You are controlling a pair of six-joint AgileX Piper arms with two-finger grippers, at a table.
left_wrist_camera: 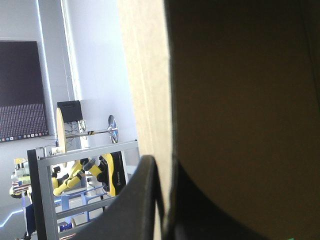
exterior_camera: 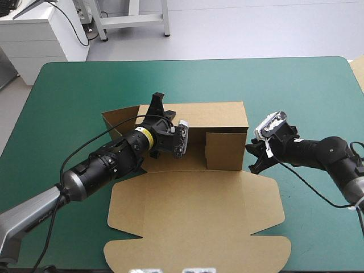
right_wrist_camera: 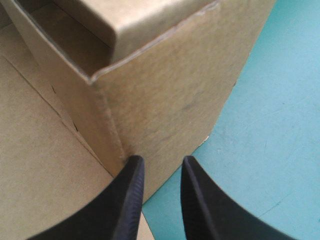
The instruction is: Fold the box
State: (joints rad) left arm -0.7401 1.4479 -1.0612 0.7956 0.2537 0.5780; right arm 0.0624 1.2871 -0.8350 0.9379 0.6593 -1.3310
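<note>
Over on the left, the left gripper (exterior_camera: 157,101), two broad black fin-shaped fingers on a black arm, reaches up to the far wall (exterior_camera: 219,115) of the box (exterior_camera: 226,149), a cut sheet of brown board that sits at the middle of the table's teal-green cover (exterior_camera: 68,91). Its wrist view shows the pale edge of that wall running between the fingers (left_wrist_camera: 142,200), one on the outer face and one on the shaded inner face, so the gripper is clamped on the board. Beside it, the left side flap (exterior_camera: 116,120) splays outward at a slant. The far wall lies folded forward over the box, and a shorter panel rises just inside the right end. The rounded, tabbed lid (exterior_camera: 193,219) lies flat on the cover, stretching toward the near edge. To the right, the right gripper (right_wrist_camera: 160,162) sits at the outer right-hand corner of the box. Its fingers stand slightly apart with nothing held between them, their tips beside the near edge of the side wall, with teal-green cover showing beside it.
</note>
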